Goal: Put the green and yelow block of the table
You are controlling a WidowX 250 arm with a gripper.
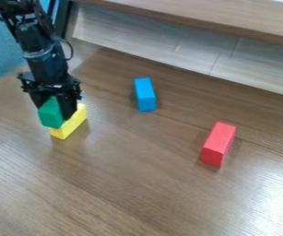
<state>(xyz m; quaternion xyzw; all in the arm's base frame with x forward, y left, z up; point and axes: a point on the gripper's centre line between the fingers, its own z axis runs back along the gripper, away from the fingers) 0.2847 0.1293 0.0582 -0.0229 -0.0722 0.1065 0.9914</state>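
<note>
The brown wood-grain table spreads from the near side to a pale panel along the far edge, with a brown raised board above that panel. The black arm comes in from the far left, and its gripper hangs low over the left part of the table. The 2 fingers are closed in on the green block, 1 of them hidden in part.

The red block lies lengthwise on the right, well apart from the others. The yellow block is bright and straight-edged, lying aslant on the table at left under the green block, which is plain and square-cornered. Whether those 2 touch, I cannot tell. The blue block lies farther back, near the middle. Open wood runs between the 2 left blocks and the red one, and on toward the near edge.
</note>
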